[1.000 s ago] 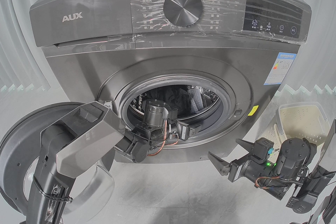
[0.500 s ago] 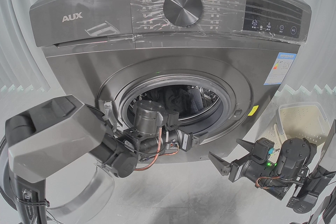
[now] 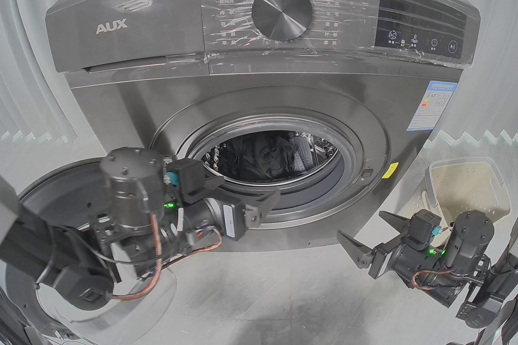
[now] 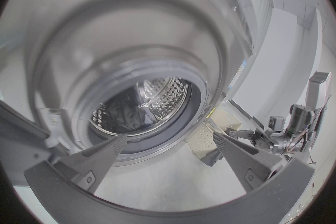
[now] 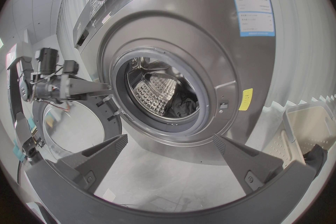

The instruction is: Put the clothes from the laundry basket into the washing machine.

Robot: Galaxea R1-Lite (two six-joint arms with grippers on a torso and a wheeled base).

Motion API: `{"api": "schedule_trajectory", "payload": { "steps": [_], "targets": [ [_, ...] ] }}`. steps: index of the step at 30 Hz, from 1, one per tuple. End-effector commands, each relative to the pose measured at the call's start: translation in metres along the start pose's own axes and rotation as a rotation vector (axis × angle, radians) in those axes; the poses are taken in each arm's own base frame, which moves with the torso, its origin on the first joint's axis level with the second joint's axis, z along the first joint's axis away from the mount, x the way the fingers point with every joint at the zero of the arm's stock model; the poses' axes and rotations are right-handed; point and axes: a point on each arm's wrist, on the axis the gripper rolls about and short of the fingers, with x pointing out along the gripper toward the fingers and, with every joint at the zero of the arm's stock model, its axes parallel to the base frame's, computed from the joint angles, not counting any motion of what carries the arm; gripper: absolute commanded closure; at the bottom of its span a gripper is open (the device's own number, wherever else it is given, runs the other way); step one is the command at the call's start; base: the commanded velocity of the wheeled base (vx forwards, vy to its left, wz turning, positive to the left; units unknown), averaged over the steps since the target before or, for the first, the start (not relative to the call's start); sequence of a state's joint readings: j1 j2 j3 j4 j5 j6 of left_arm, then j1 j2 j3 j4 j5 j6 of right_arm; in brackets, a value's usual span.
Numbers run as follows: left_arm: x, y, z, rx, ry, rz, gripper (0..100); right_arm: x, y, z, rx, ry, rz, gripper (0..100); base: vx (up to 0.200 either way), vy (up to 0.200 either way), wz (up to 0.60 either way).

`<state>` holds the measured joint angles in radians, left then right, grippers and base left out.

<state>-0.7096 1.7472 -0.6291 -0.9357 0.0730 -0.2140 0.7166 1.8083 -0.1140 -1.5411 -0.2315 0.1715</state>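
Observation:
The grey washing machine (image 3: 259, 92) stands with its round door (image 3: 51, 190) swung open on the left. Dark clothes (image 3: 264, 154) lie inside the steel drum, also seen as dark clothes (image 4: 119, 116) and dark clothes (image 5: 180, 104). My left gripper (image 3: 243, 192) hovers just outside the lower left of the drum mouth, open and holding nothing. My right gripper (image 3: 371, 235) hangs low at the right, in front of the cream laundry basket (image 3: 469, 184), open and holding nothing. The basket's visible inside looks bare; its near part is hidden by my right arm.
The open door (image 5: 73, 126) with its glass bowl takes up the floor at the left. Pale floor (image 3: 280, 297) lies free before the machine. The basket (image 5: 308, 123) stands against the machine's right side, with something dark (image 5: 316, 156) at its near edge.
My left arm has drawn back out of the drum mouth, to the left and downward, leaving the dark clothes inside. My right gripper has shifted slightly right and down.

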Motion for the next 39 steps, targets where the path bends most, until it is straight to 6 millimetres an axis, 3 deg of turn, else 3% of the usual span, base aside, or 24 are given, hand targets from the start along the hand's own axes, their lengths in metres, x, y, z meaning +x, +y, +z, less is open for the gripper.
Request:
{"api": "schedule_trajectory", "payload": {
  "steps": [1, 7, 14, 24, 28, 34, 39],
  "targets": [
    [-0.076, -0.002, 0.022, -0.022, -0.139, 0.027, 0, -0.026, -0.013, 0.019, 0.023, -0.086, -0.033, 0, 0.000, 0.000, 0.00],
    [-0.118, 0.006, 0.016, 0.018, -0.173, 0.051, 0, -0.047, -0.036, 0.027, 0.038, -0.141, -0.141, 0, 0.000, 0.000, 0.00],
    [-0.153, 0.013, 0.006, 0.073, -0.212, 0.119, 0, -0.063, -0.042, 0.042, 0.030, -0.227, -0.172, 0, -0.057, 0.000, 0.00],
    [-0.183, 0.017, 0.006, 0.135, -0.256, 0.162, 0, -0.094, -0.043, 0.044, 0.005, -0.190, -0.192, 0, -0.200, 0.000, 0.00],
    [-0.195, 0.022, 0.002, 0.162, -0.253, 0.192, 0, -0.110, -0.044, 0.043, -0.005, -0.178, -0.216, 0, -0.200, 0.000, 0.00],
    [-0.229, 0.031, -0.004, 0.156, -0.332, 0.283, 0, -0.149, -0.049, 0.033, -0.027, -0.151, -0.287, 0, -0.200, 0.000, 0.00],
    [-0.265, 0.039, -0.035, 0.166, -0.326, 0.397, 0, -0.181, -0.055, 0.021, -0.022, -0.185, -0.372, 0, -0.080, 0.000, 0.00]
  ]
}}
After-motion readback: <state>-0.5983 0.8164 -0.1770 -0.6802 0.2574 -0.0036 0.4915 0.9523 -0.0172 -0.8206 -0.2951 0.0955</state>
